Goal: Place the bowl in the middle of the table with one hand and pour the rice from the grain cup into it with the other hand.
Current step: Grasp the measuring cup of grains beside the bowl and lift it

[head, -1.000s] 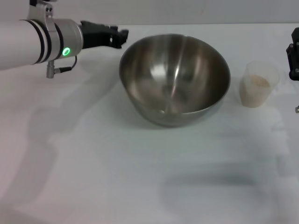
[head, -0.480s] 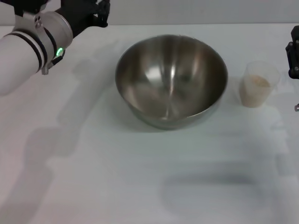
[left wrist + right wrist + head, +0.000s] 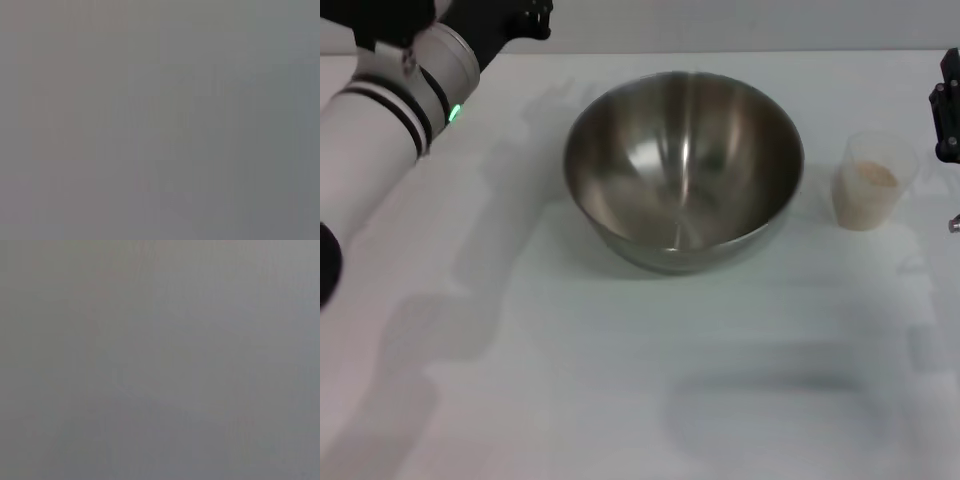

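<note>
The stainless-steel bowl (image 3: 685,170) stands upright near the middle of the white table (image 3: 620,380), and no rice shows inside it. To its right stands the clear grain cup (image 3: 873,182), holding a low heap of pale rice (image 3: 870,174). My left gripper (image 3: 512,18) is raised at the back left, well clear of the bowl and cut by the picture's top edge. Only part of my right gripper (image 3: 948,118) shows, at the right edge just beyond the cup and not touching it. Both wrist views are plain grey and show nothing.
The left arm's white forearm (image 3: 380,130), with its green light, slants across the back left corner above the table. Its shadow falls on the tabletop left of the bowl. The table's far edge runs just behind the bowl.
The left gripper has drawn away from the bowl's left rim, rising toward the back left. The bowl has shifted slightly left and settled. The cup and right gripper have hardly moved.
</note>
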Available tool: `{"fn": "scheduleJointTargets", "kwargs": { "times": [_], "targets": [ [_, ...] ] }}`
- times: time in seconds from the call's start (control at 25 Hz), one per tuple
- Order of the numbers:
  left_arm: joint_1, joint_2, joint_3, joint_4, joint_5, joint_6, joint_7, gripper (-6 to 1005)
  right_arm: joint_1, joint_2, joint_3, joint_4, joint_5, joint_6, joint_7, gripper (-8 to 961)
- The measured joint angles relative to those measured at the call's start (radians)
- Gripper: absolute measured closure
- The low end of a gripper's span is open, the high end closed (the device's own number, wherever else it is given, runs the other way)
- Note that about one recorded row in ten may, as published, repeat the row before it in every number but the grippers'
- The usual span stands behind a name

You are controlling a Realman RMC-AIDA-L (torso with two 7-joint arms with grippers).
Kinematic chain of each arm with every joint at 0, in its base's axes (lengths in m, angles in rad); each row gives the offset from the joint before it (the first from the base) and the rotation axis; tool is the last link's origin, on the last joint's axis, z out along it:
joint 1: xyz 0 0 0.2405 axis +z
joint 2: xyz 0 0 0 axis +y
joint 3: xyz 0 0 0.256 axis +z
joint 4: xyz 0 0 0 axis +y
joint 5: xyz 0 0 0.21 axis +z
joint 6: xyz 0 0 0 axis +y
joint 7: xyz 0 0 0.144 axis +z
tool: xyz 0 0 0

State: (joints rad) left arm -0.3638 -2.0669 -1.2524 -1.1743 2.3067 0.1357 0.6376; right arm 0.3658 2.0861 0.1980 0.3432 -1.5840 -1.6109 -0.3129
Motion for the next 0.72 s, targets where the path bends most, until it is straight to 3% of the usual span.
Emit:
{"fn": "scheduleJointTargets", "kwargs": {
  "times": [0.16,0.28,0.36,0.56,0.72],
  "targets": [
    [0.002,-0.002,0.036,0.046,0.022,0.144,-0.023,683,0.004,0.0,0.0,0.0,0.001,0.0,0.0,386],
    [-0.007,-0.001,0.017,0.051,0.02,0.119,-0.06,668,0.004,0.0,0.001,0.0,0.001,0.0,0.0,386],
    [-0.023,-0.002,-0.049,0.069,0.019,0.055,-0.139,658,0.005,0.0,0.002,0.0,0.001,0.0,0.0,386],
    [-0.053,0.001,-0.107,0.136,0.019,0.047,-0.22,550,0.012,0.0,0.005,0.001,0.001,0.0,0.0,386],
    [-0.063,0.0,-0.105,0.226,0.025,0.207,-0.272,464,0.015,0.001,0.005,0.003,0.001,0.0,0.0,386]
  ]
}}
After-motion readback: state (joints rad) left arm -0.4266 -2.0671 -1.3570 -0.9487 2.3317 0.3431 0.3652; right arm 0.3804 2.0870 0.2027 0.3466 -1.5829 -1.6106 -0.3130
